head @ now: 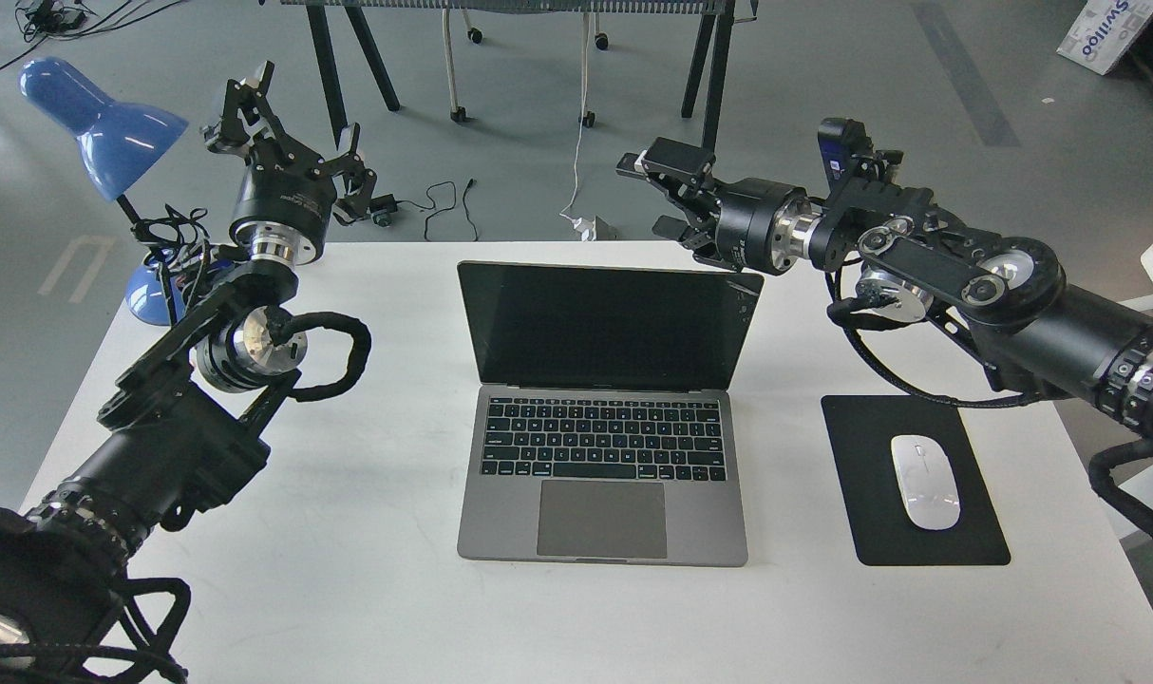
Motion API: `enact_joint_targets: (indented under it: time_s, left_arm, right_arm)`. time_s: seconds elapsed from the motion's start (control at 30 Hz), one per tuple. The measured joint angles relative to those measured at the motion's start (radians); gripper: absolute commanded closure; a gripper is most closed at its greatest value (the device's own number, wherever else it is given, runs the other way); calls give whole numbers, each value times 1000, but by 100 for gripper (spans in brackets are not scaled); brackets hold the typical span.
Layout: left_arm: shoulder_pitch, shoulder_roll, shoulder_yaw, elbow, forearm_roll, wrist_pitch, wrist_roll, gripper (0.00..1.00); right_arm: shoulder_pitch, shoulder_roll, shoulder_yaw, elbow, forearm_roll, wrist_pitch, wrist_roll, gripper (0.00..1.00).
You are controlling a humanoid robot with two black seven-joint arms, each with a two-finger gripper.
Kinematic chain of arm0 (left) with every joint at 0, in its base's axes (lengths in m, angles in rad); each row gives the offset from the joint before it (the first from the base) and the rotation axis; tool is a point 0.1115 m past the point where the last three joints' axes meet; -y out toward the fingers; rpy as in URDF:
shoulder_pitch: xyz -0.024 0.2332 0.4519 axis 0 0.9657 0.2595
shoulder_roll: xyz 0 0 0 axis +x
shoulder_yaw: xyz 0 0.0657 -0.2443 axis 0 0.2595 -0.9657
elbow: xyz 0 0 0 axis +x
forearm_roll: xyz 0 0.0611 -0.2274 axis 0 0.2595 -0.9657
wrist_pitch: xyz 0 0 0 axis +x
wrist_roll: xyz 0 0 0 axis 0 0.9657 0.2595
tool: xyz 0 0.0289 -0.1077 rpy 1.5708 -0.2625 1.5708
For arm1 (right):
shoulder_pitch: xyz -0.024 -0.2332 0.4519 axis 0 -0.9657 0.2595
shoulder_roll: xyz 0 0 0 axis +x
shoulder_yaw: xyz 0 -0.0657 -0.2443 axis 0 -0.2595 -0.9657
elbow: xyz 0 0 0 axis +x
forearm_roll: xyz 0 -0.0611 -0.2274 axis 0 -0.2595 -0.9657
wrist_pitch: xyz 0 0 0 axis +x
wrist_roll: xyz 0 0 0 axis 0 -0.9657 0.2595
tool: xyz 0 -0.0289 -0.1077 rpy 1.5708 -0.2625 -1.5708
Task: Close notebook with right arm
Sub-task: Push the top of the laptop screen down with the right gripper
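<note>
**Right arm reaches in behind the open notebook's screen**

The right arm (966, 285) enters from the right edge and stretches leftward, roughly level, above the far right part of the white counter (368, 570). Its wrist points left, with a small blue camera (835, 152) riding on top. The right gripper (654, 195) sits at the far end, just above and behind the top right corner of the notebook's screen. Its jaws stand parted, one finger upper and one lower, with nothing between them; whether the lower finger touches the screen edge cannot be told.

The notebook (603, 418) lies in the middle of the counter, lid raised, dark screen facing the robot, keyboard and trackpad toward the near edge.

The left arm (187, 408) rises from the lower left, wrist bent upward, and its left gripper (292, 128) points up and away beside the blue desk lamp (102, 123). Its jaws are spread wide and hold nothing.

Right of the notebook lies a black mouse pad (861, 494) carrying a white mouse (925, 482).
</note>
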Motion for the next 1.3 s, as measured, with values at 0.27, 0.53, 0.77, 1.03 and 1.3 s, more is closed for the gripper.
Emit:
enact_joint_targets:
  time_s: [0.27,0.53,0.77,1.03,1.3]
  left_arm:
    - [0,0,0,0,0,0,0,0]
    - [0,0,0,0,0,0,0,0]
    - [0,0,0,0,0,0,0,0]
    - [0,0,0,0,-2,0,0,0]
    - [0,2,0,0,-2,0,0,0]
  right_arm:
    - [2,-5,-4,34,0,30,0,0]
    - [2,-60,-6,163,-1,131,0,0]
    - [-14,-150,-35,319,-39,153,0,0]
    - [-18,-171,-147,385,-71,153,0,0]
    - [-49,-164,-228,413,-156,153,1,0]
